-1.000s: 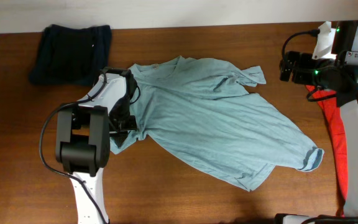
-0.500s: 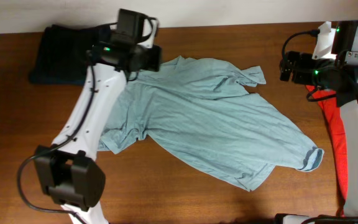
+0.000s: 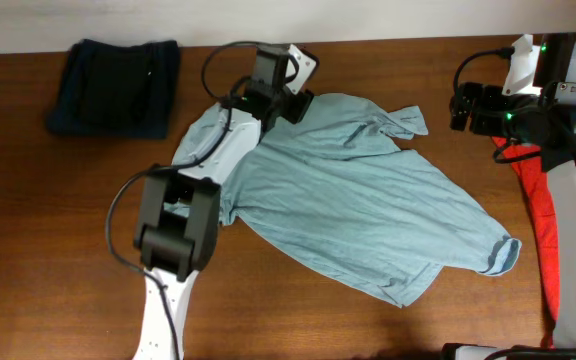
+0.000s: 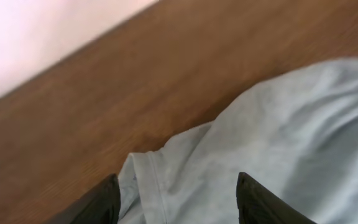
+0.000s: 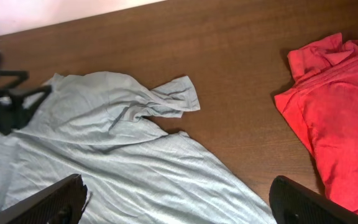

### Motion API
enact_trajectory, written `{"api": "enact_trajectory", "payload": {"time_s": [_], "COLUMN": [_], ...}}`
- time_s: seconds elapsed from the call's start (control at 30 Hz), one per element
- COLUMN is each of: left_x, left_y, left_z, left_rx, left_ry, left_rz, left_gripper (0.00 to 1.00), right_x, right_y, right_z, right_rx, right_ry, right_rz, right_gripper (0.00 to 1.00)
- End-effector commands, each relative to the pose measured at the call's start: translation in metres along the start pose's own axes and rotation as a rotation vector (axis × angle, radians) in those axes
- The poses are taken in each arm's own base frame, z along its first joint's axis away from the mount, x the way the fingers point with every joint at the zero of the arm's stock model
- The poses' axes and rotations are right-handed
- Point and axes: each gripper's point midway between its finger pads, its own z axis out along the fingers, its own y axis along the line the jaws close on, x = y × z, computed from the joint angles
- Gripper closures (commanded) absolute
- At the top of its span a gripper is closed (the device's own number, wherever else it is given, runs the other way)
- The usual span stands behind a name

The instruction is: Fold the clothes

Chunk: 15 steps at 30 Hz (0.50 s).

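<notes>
The pale grey-blue T-shirt (image 3: 353,205) lies spread and wrinkled across the middle of the table. My left gripper (image 3: 296,100) hovers over its top edge, near the collar. In the left wrist view that gripper (image 4: 178,204) is open, a seamed edge of the shirt (image 4: 278,137) lying between its fingers (image 4: 101,202), ungripped. My right gripper (image 3: 465,108) is off the shirt's top right corner. It (image 5: 179,205) stands open above bare table, holding nothing. A red T-shirt (image 3: 536,215) lies crumpled at the right edge. A dark navy garment (image 3: 113,85) sits folded at the back left.
The left arm (image 3: 173,225) reaches from its base at the front left over the shirt's left side. The right arm (image 3: 568,200) partly covers the red T-shirt (image 5: 334,106). A pale wall (image 3: 268,20) borders the wooden table (image 3: 58,220) at the back.
My left gripper swung from the shirt's left sleeve up and right to its top edge, and its jaws opened. The right arm stayed put.
</notes>
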Motion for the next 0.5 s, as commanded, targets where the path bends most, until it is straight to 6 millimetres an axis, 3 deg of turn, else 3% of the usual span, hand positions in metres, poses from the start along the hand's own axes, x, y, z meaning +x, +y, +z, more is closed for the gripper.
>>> {"api": "enact_trajectory", "payload": {"time_s": [0.0, 0.47], "left_x": [0.011, 0.029], "left_y": [0.003, 0.006], "left_z": [0.018, 0.045], "left_rx": [-0.012, -0.034], "left_ry": [-0.012, -0.022], "left_rz": [0.067, 0.123], "left_gripper": [0.40, 0.42], "right_x": [-0.001, -0.001], "right_y": [-0.001, -0.001], "right_z": [-0.001, -0.001], "right_rx": [0.003, 0.003], "right_ry": [-0.005, -0.005], "right_rz": [0.003, 0.003], "right_gripper": [0.01, 0.02]}}
